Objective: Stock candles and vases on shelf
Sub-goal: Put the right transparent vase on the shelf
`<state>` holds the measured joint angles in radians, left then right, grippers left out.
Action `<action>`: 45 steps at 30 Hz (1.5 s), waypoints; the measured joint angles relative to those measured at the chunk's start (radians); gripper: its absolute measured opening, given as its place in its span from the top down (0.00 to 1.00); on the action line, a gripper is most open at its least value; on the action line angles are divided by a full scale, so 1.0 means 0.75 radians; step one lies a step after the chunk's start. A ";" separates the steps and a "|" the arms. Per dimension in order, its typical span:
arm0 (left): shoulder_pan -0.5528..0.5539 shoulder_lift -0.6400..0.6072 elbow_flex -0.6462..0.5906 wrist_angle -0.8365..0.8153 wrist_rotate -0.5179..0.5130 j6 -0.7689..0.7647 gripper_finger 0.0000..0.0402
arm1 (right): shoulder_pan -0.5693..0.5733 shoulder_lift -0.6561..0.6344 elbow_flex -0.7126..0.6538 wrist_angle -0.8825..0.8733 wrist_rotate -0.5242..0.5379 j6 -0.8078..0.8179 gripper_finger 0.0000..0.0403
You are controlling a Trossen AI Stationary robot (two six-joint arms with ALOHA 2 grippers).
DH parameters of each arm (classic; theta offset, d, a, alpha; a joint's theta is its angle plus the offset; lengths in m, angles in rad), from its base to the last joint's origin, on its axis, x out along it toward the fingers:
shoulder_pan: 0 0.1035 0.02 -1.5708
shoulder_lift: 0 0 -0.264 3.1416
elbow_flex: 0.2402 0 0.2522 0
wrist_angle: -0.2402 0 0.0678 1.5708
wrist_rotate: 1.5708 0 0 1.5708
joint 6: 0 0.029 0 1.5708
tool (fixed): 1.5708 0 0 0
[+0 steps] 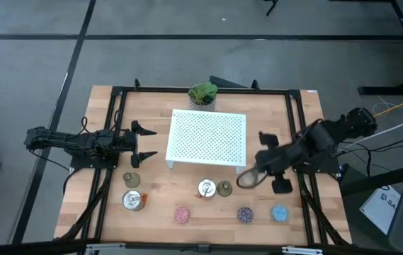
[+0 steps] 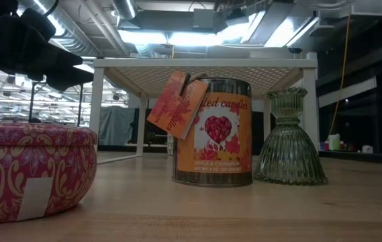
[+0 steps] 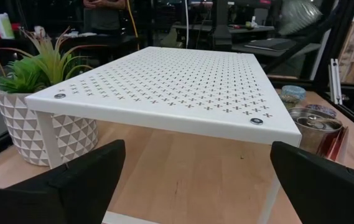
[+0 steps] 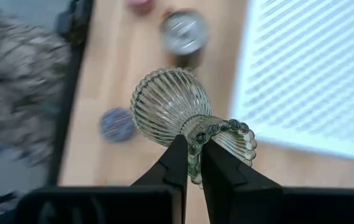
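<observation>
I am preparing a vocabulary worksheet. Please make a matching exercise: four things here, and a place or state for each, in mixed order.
1 potted plant
2 pink candle
3 glass vase
4 left end effector

a held by the right end effector
b behind the shelf
c open, beside the shelf
d in front of the shelf

Pairs: 1-b, 2-d, 3-a, 4-c

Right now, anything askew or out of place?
Yes: the right end effector is shut on a vase's rim and holds it tipped on its side above the table, beside the shelf. Nothing spilled or broken.
</observation>
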<state>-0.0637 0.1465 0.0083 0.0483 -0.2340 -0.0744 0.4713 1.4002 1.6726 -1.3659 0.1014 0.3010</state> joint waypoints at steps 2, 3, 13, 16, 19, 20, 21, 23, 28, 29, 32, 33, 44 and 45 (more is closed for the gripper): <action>0.000 0.000 0.000 0.000 0.000 0.000 0.00 | -0.049 0.000 0.040 -0.016 0.060 -0.072 0.93; 0.000 0.000 0.000 0.000 0.000 0.000 0.00 | -0.076 0.000 0.053 -0.023 0.088 -0.116 0.93; 0.000 0.000 0.000 0.000 0.000 0.000 0.00 | -0.389 0.023 0.071 -0.020 0.312 -0.547 0.93; 0.000 0.000 0.000 0.000 0.000 0.000 0.00 | -0.482 0.051 0.071 -0.020 0.318 -0.637 0.93; 0.000 0.000 0.000 0.000 0.000 0.000 0.00 | -0.565 0.098 0.071 -0.026 0.318 -0.704 0.93; 0.000 0.000 0.000 0.000 0.000 0.000 0.00 | -0.589 0.116 0.071 -0.026 0.318 -0.726 0.93; 0.000 0.000 0.000 0.000 0.000 0.000 0.00 | -0.610 0.134 0.071 -0.026 0.317 -0.748 0.93; 0.000 0.000 0.000 0.000 0.000 0.000 0.00 | -0.644 0.172 0.071 -0.024 0.318 -0.798 0.93; 0.000 0.000 0.000 0.000 0.000 0.000 0.00 | -0.695 0.259 0.071 -0.005 0.317 -0.907 0.93; 0.000 0.000 0.000 0.000 0.000 0.000 0.00 | -0.701 0.274 0.071 -0.005 0.317 -0.911 0.93; 0.000 0.000 0.000 0.000 0.000 0.000 0.00 | -0.710 0.307 0.071 -0.011 0.317 -0.912 0.93; 0.000 0.000 0.000 0.000 0.000 0.000 0.00 | -0.710 0.316 0.071 -0.013 0.317 -0.916 0.93; 0.000 0.000 0.000 0.000 0.000 0.000 0.00 | -0.709 0.325 0.071 -0.048 0.318 -0.911 0.92; 0.000 0.000 0.000 0.000 0.000 0.000 0.00 | -0.709 0.325 0.071 -0.050 0.317 -0.911 0.92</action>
<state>-0.0637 0.1467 0.0082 0.0483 -0.2340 -0.0744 -0.0605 1.6440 1.7256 -1.4032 0.3394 -0.3824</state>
